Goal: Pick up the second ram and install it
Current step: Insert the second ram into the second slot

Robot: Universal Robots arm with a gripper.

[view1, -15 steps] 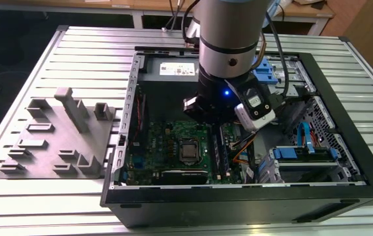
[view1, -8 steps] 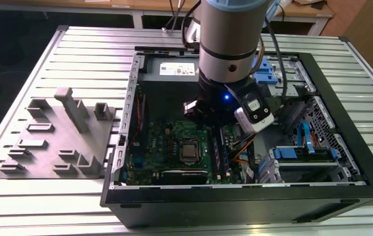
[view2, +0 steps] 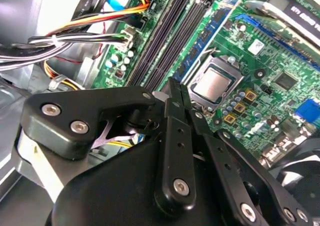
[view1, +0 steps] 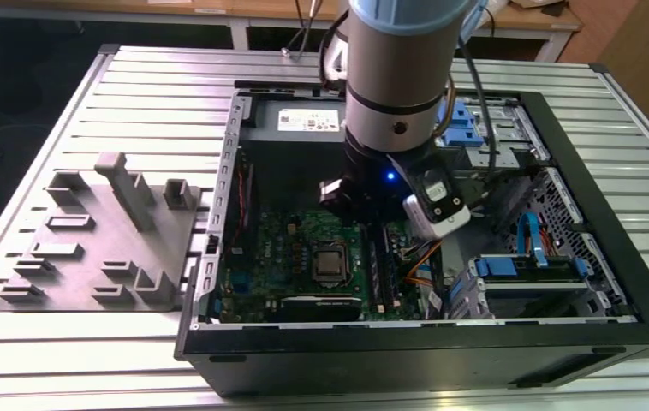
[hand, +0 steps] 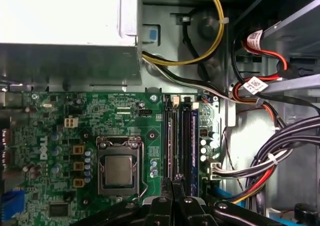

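Second ram: I judge the second ram [view2: 210, 36] to be the blue-green stick standing in the memory slot closest to the CPU socket [hand: 119, 168], inside the computer case [view1: 416, 360].
Jaws: they are together, tip against tip. No long board sticks out between them, so I judge that they carry nothing. They hang just over one end of that stick. I cannot tell whether they touch it.
Risk, uneven seating: a push on one end only could sink that end while the other stays high. The stick would then tilt in its slot and the latch would not close.
Risk, wrong line: if the tips sit a little beside the thin edge, they could slide off it onto the neighbour slot or the motherboard [view1: 290, 248] and scratch parts there.
Risk, cables: the cable bundle [hand: 272, 158] runs near the slot row, and a sideways move of the wrist could catch it.
Arm pose: the arm [view1: 399, 86] stands almost vertical in the open case, with the wrist turned down to the board. In the exterior view the slots lie at about 6 o'clock from the wrist.
Surroundings: the grey fixture [view1: 96, 248] lies on the desk [view1: 164, 77], at 9 o'clock from the case and well apart from the arm.
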